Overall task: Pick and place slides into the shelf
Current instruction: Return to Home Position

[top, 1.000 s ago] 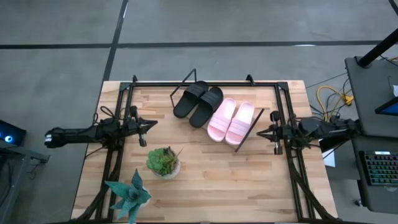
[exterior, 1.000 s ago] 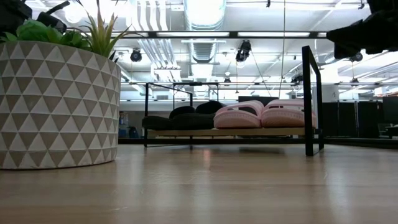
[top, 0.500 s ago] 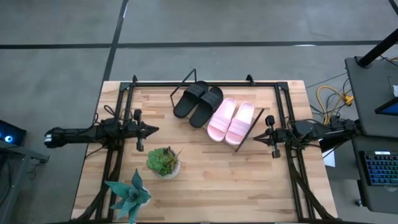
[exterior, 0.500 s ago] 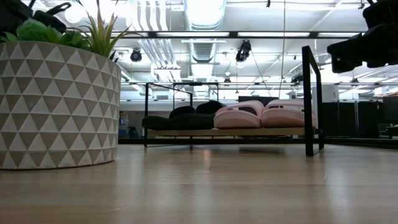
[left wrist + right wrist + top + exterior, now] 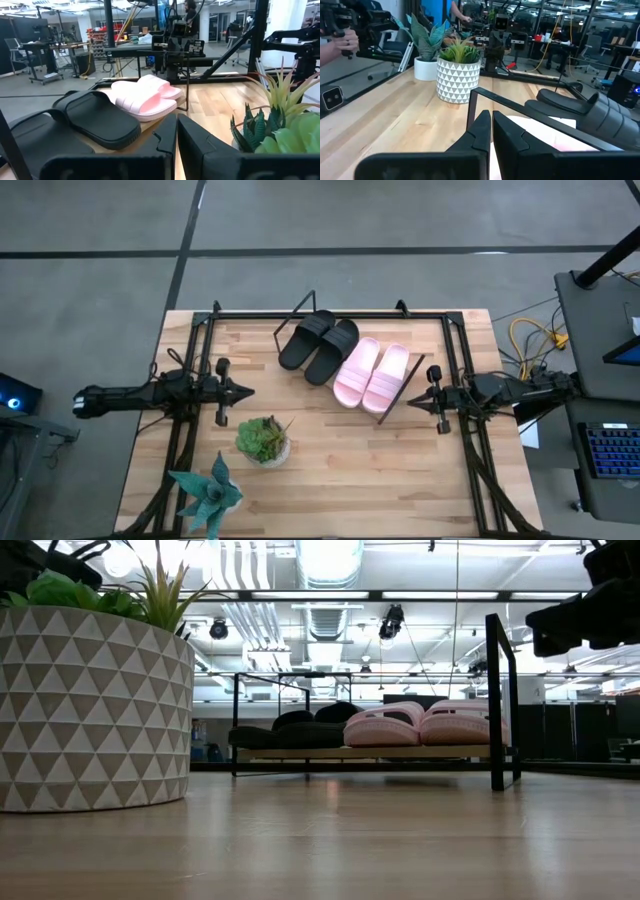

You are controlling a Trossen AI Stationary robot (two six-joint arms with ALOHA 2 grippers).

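My left gripper [image 5: 244, 390] hangs over the left side of the pale wooden tabletop [image 5: 330, 480], its two dark fingers drawn together to a thin slit and gripping nothing; my right gripper [image 5: 420, 393] hangs over the right side, fingers likewise pressed almost together and empty, pointing inward. All four slides lie side by side on the slanted light-wood shelf on its thin black wire frame [image 5: 300, 753], between my arms toward the table's far edge; the two black open-toe slide sandals [image 5: 308, 340] sit left, the two pale pink slide sandals [image 5: 357, 368] right; the frame's end wire stands between my right fingers and the pink pair. A white triangle-patterned pot of green succulent [image 5: 264, 440] stands near my left gripper; a teal spiky plant [image 5: 208, 492] stands nearer the front corner; the dark mass high in the low view is, I think, my right arm.
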